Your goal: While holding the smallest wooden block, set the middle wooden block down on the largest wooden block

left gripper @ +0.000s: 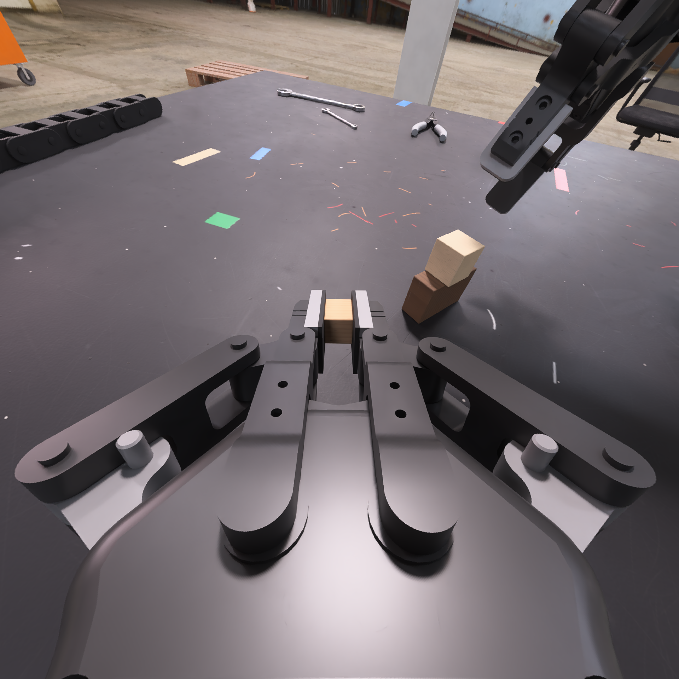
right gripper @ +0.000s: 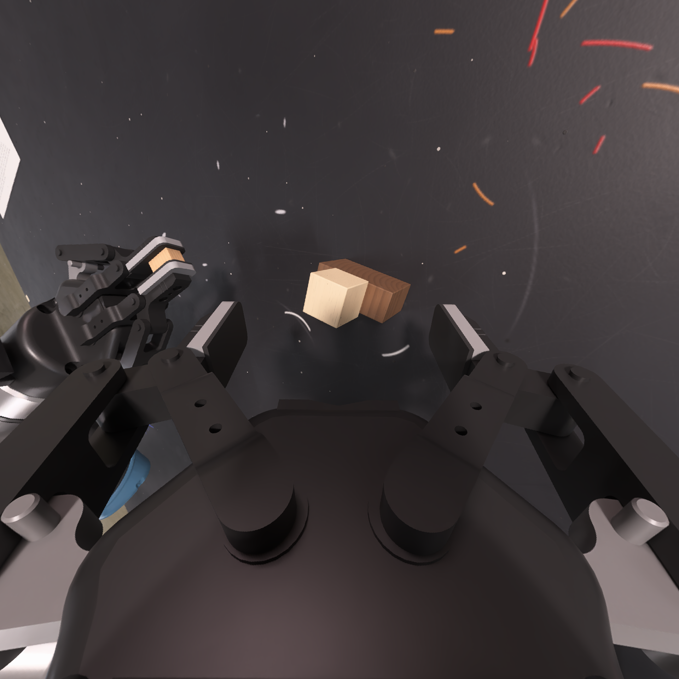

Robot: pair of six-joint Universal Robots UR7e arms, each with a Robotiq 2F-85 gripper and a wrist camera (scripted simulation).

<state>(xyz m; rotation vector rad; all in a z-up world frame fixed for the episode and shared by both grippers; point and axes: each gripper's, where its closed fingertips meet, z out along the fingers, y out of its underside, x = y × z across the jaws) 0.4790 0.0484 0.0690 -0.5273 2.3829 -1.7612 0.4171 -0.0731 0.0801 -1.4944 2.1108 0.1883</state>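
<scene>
My left gripper (left gripper: 338, 308) is shut on the smallest block (left gripper: 338, 319), a tan wooden cube, and holds it above the table; both also show in the right wrist view, the gripper (right gripper: 169, 265) and the cube (right gripper: 161, 260). The middle block (left gripper: 455, 256), a pale cube, rests on top of the largest block (left gripper: 431, 297), a dark brown one, to the right of my left gripper. In the right wrist view the pale cube (right gripper: 334, 295) overlaps one end of the brown block (right gripper: 385, 292). My right gripper (right gripper: 340, 329) is open and empty above them; it also shows at upper right in the left wrist view (left gripper: 503, 183).
On the dark table (left gripper: 147, 294): two wrenches (left gripper: 319, 98), pliers (left gripper: 429, 127), a black cable chain (left gripper: 81, 123) at far left, coloured tape patches (left gripper: 222, 220) and scattered red and orange shavings (left gripper: 367, 216). A white post (left gripper: 422, 47) stands behind the table.
</scene>
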